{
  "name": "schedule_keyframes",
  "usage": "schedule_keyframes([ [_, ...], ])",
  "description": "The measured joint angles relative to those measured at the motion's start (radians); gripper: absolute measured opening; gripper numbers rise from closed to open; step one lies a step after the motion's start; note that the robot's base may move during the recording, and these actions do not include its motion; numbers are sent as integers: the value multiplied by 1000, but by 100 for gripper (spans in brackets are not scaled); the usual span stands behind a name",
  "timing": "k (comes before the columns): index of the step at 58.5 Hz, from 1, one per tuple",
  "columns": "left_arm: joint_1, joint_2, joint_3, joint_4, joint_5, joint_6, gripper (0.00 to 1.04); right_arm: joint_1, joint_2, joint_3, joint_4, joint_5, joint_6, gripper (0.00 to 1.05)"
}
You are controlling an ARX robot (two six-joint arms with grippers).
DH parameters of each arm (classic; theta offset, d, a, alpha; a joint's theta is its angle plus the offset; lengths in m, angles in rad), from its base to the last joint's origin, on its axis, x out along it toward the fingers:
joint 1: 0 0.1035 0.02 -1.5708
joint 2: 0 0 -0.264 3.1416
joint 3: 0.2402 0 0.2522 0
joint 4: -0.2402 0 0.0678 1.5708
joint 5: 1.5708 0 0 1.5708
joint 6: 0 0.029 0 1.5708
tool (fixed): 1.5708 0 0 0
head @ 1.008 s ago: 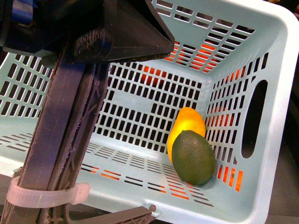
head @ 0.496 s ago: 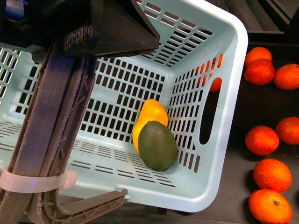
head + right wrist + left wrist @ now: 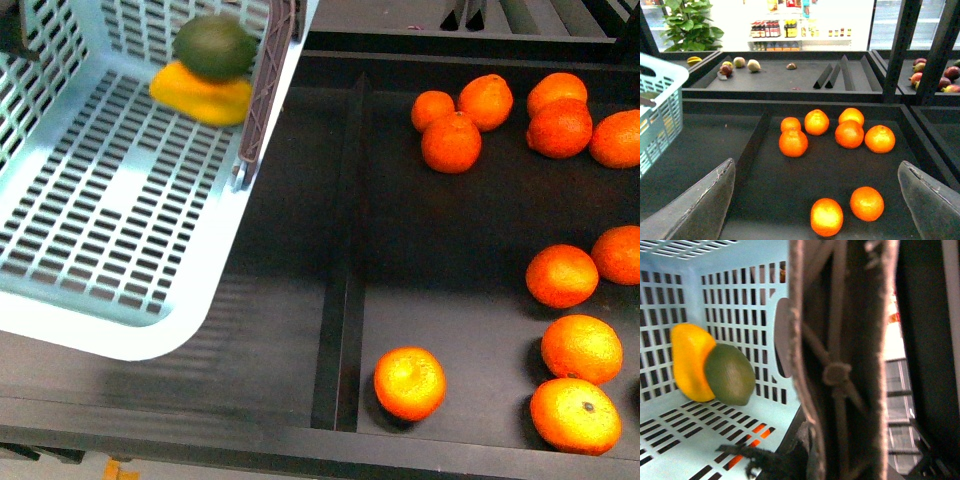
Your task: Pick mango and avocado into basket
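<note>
The turquoise basket (image 3: pixel 100 250) hangs tilted at the left of the front view, over the dark shelf. The dark green avocado (image 3: pixel 214 46) and the yellow-orange mango (image 3: pixel 200 95) lie together inside it, touching. The left wrist view shows the same pair, avocado (image 3: pixel 730 374) in front of mango (image 3: pixel 690 360), beside the basket's grey-brown handle (image 3: pixel 840 355). My left gripper (image 3: pixel 805 460) is shut on that handle, close to the lens. My right gripper (image 3: pixel 817 200) is open and empty above the oranges; the basket (image 3: pixel 660 105) shows at that view's edge.
Several round oranges (image 3: pixel 450 140) lie in the black shelf bin to the right; one orange (image 3: pixel 410 382) sits near the front divider (image 3: pixel 340 300). Further shelves with other fruit (image 3: pixel 754 65) and black uprights (image 3: pixel 900 45) stand behind.
The basket has swung left and away from the front camera with the mango and avocado sliding inside it. The handle and gripper no longer fill the view, and the orange bin is uncovered.
</note>
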Motion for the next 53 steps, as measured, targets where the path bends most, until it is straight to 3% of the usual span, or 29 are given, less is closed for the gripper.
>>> schedule_keyframes([
  [24, 71, 275, 136, 5, 101, -250, 4, 0, 0, 0, 0, 0, 0, 96],
  [45, 107, 462, 260, -10, 140, -270, 4, 0, 0, 0, 0, 0, 0, 96],
  [47, 106, 467, 275, -33, 153, -265, 8, 0, 0, 0, 0, 0, 0, 96],
  [53, 105, 461, 291, -85, 152, -246, 37, 0, 0, 0, 0, 0, 0, 96],
])
